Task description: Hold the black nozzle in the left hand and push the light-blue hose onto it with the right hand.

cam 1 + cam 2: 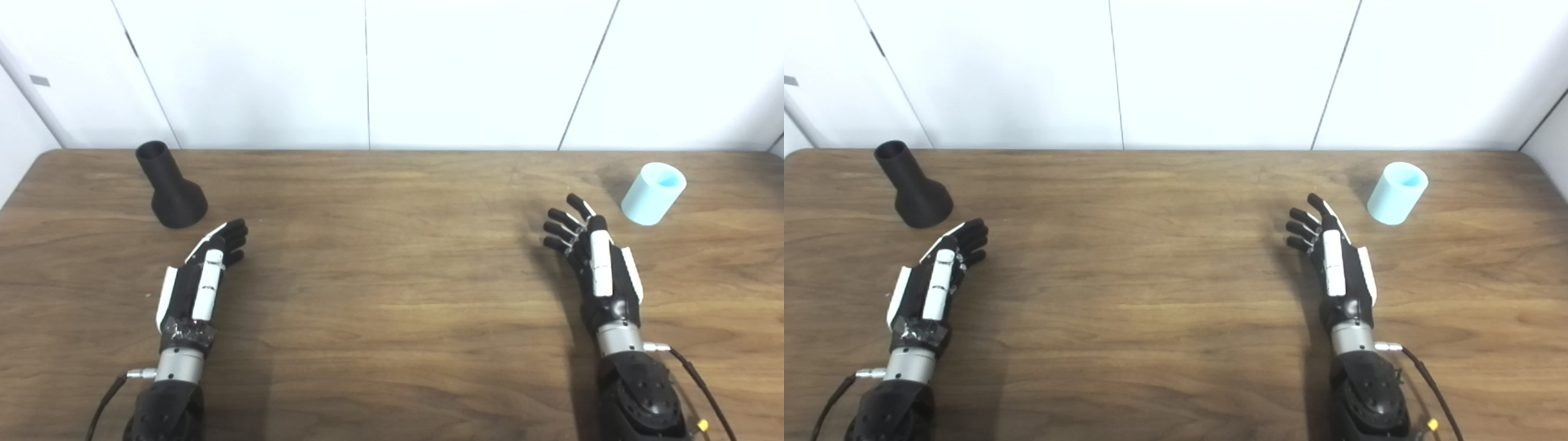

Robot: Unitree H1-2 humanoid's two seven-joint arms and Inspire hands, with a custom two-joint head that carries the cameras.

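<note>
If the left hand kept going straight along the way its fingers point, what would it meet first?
Probably nothing: the left hand points up and right, passing beside the black nozzle, over bare table. Depth is uncertain.

Surroundings: tabletop and back wall

Brown wood-grain tabletop (392, 294) fills near and middle ground, far corners rounded. White panelled wall (478, 67) right behind far edge; thin dark vertical seams, slanting outward at left and right. Small grey tag (40, 80) on far-left panel.
</note>
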